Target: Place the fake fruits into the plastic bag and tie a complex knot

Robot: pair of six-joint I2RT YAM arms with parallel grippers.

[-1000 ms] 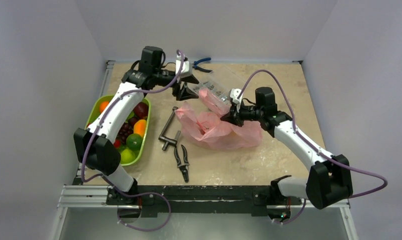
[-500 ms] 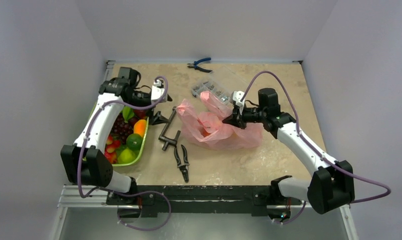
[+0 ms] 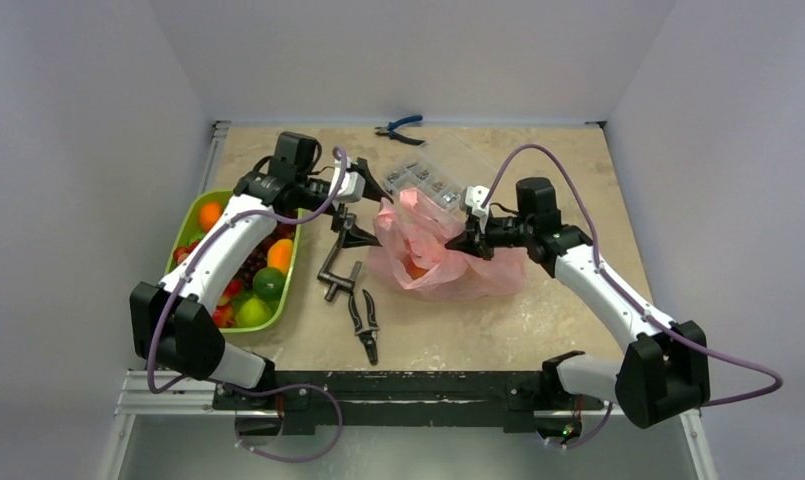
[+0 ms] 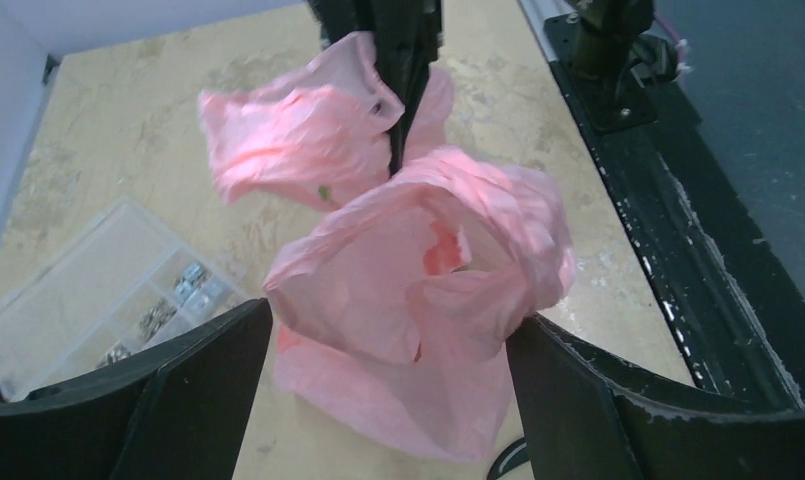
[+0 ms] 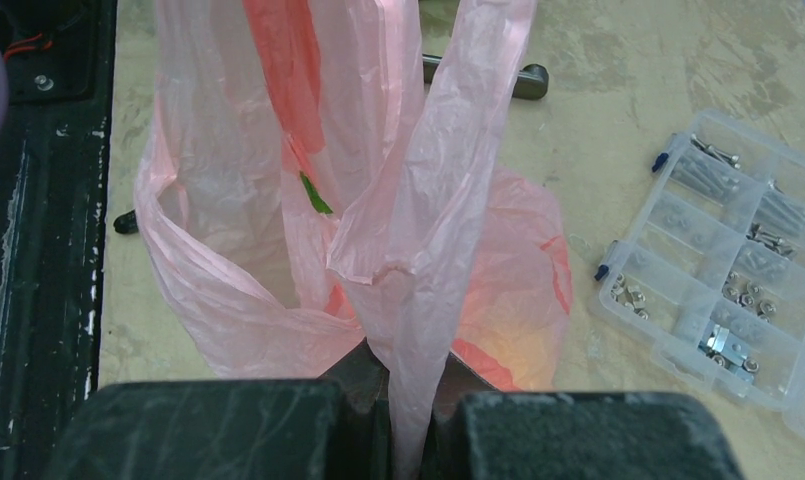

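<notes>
While the right gripper pinches the plastic bag, the left gripper gapes wide near a clamp.

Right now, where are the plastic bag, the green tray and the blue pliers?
plastic bag (image 3: 458,275): top view, lower body.
green tray (image 3: 289,285): top view, right rim.
blue pliers (image 3: 408,122): top view, handle.

Bare table opens across the lower centre and upper right of the frame. Left of the bag, clamp and pliers crowd the gap to the tray.
</notes>
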